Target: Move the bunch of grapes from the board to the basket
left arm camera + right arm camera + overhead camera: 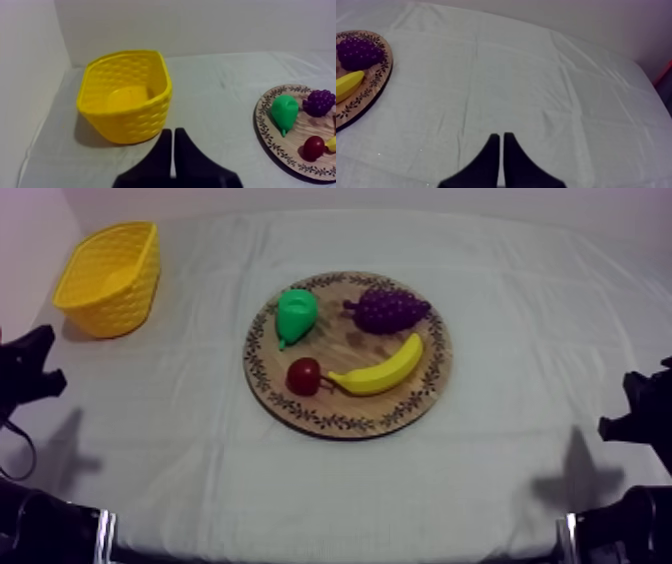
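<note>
Our left gripper point(173, 134) holds its 2 black fingers pressed together, facing the yellow woven basket point(125, 95) at the counter's far left corner. Our right gripper point(501, 136) is likewise closed on nothing, over bare cloth. The purple bunch of grapes point(388, 310) lies on the round wooden board with a patterned rim point(350, 424), beside the green pear point(296, 315), behind the yellow banana point(380, 370) and small red fruit point(304, 375).

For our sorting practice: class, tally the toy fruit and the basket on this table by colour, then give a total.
Yellow: 2, the banana and the yellow basket
Green: 1, the pear
Purple: 1, the bunch of grapes
Red: 1, the small red fruit
Total: 5
</note>
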`<state>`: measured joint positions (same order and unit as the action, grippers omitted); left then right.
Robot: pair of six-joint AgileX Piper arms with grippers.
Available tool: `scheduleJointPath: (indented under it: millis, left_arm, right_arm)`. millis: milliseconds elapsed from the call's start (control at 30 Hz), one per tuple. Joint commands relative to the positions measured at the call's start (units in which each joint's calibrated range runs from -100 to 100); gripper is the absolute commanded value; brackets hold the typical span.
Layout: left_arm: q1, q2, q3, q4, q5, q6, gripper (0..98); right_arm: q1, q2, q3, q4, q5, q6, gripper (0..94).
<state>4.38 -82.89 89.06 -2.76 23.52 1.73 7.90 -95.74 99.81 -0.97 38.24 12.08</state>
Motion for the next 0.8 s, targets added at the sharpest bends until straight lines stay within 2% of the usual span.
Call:
scheduleJointPath:
  millis: [0, 133, 367, 767]
  left_arm:
    - [1.2, 9.3, -6.5, -0.05, -0.4, -0.4, 0.0]
    - [4.8, 19.4, -15.1, -0.21, -0.9, -1.4, 0.0]
    - [11.1, 32.2, -28.7, -2.60, -1.6, -0.3, 0.0]
    - [18.4, 49.1, -47.7, -3.01, -2.1, -1.9, 0.0]
  right_arm:
    - [0.0, 0.0, 0.0, 0.0, 0.0, 0.0, 0.5]
    - [0.0, 0.0, 0.0, 0.0, 0.0, 0.0, 0.5]
    - [0.0, 0.0, 0.0, 0.0, 0.0, 0.0, 0.5]
    - [0.0, 0.0, 0.0, 0.0, 0.0, 0.0, 0.5]
